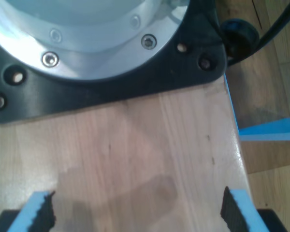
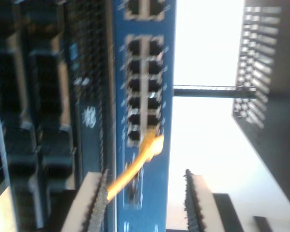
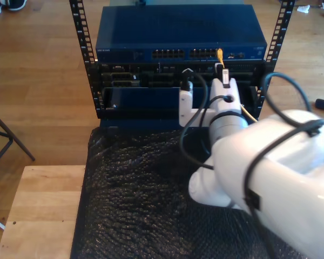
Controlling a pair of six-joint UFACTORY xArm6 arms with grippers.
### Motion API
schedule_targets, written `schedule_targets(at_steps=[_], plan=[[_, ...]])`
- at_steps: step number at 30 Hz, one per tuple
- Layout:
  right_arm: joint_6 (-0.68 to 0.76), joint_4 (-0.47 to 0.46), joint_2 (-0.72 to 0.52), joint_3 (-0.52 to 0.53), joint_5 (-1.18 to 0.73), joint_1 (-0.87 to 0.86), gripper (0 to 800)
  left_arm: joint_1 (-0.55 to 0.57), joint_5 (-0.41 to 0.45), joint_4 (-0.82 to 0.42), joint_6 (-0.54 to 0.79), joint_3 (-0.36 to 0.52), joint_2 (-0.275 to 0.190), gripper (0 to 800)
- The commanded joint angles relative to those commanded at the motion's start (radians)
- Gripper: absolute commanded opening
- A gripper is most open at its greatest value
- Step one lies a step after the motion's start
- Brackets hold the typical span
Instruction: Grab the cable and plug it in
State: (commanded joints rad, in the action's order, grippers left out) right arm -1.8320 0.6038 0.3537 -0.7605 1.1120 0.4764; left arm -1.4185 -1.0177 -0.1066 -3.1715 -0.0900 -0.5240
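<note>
1. The cable [image 2: 135, 166]: a thin yellow network cable. In the second wrist view its plug [image 2: 152, 141] sits at a port of the blue network switch [image 2: 162, 72]; whether it is fully latched cannot be told. In the exterior view the cable [image 3: 220, 54] shows as a short yellow run at the switch [image 3: 124, 40] front, toward the exterior view's right, with a further yellow stretch trailing down past the arm.

2. My second gripper [image 2: 145, 203]: pads apart, directly before the switch face. The cable passes between the pads and close along one of them [image 2: 97, 203]; neither pad is seen to pinch it, so the jaws read as open, holding nothing.

3. My first gripper [image 1: 135, 210]: jaws wide, nothing between them, poised over a pale wooden tabletop [image 1: 135, 145] near a black-and-silver arm base [image 1: 111, 58].

4. Handling, as judged: the cable is light and limp, so a hold far back along it would give no control of the plug. The plug is small, rigid and smooth plastic, with a latch tab likely to be fragile.

5. Where to hold, as judged: on the plug body or the stiffer length just behind it, pads on the flat sides, leaving the tab free.

6. Rack rails [image 3: 82, 38] flank the switch.
</note>
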Motion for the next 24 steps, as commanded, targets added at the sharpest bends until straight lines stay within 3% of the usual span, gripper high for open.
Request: schedule_targets(at_steps=[2,5,12,20,24], plan=[[-0.002,-0.002,-0.049,0.037,-0.037,-0.026,437,0.000,0.000,0.000,0.000,0.000,0.000,800],[-0.003,-0.018,-0.123,0.086,-0.092,-0.072,531,0.000,0.000,0.000,0.000,0.000,0.000,800],[-0.005,-0.103,-0.299,0.172,-0.301,-0.238,589,0.000,0.000,0.000,0.000,0.000,0.000,800],[-0.018,-0.256,-0.506,0.284,-0.614,-0.509,644,0.000,0.000,0.000,0.000,0.000,0.000,800],[-0.018,-0.377,-0.598,0.311,-0.792,-0.664,667,0.000,0.000,0.000,0.000,0.000,0.002,800]])
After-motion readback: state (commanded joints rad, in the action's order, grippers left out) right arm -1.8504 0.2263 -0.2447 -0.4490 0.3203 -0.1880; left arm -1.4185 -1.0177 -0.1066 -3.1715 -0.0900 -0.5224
